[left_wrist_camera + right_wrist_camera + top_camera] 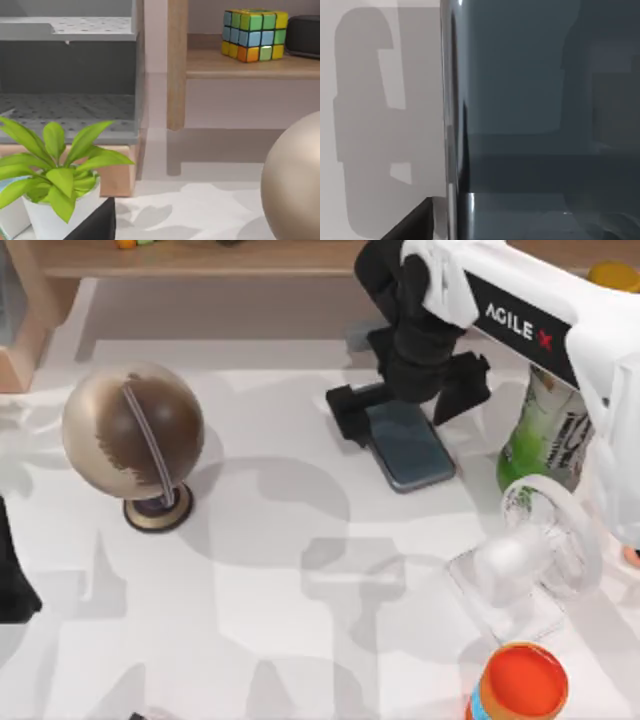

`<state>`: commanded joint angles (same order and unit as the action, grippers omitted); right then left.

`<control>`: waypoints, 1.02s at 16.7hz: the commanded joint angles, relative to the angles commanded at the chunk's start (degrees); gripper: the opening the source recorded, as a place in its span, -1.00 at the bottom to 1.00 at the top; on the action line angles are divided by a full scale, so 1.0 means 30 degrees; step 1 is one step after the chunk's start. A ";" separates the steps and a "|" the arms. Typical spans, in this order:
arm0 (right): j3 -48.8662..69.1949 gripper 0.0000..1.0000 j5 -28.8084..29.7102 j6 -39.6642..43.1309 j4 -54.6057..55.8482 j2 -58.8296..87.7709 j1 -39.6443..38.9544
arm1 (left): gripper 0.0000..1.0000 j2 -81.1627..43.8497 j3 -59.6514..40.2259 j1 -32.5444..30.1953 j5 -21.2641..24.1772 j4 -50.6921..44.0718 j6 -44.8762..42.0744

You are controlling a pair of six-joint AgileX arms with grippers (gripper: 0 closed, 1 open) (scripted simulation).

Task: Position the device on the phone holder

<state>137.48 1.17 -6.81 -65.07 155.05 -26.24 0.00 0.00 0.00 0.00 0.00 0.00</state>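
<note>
The smartphone (410, 445) lies toward the counter's (300, 590) far edge, right of centre, directly under the right gripper (420, 390). Its long axis slants from far-left to near-right, and its far end lies under the black gripper fingers (345, 410). It looks flat on the counter. The right arm reaches in from the far right corner, wrist steeply down over the phone's far end. In the right wrist view the screen (540, 120) is very close. Whether the fingers pinch it or stand spread, I cannot tell. The left arm (15, 580) is parked at the counter's left edge, well apart from the phone.
</note>
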 joint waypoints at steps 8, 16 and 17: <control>-0.0006 0.25 0.0000 0.0000 0.0008 0.0002 0.0000 | 1.00 0.0000 0.0000 0.0000 0.0000 0.0000 0.0000; -0.0006 -0.96 0.0000 0.0000 0.0008 0.0002 0.0000 | 1.00 0.0000 0.0000 0.0000 0.0000 0.0000 0.0000; -0.0006 -1.00 0.0000 0.0000 0.0008 0.0002 0.0000 | 1.00 0.0000 0.0000 0.0000 0.0000 0.0000 0.0000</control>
<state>137.46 1.17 -6.81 -65.04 155.06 -26.24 0.00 0.00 0.00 0.00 0.00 0.00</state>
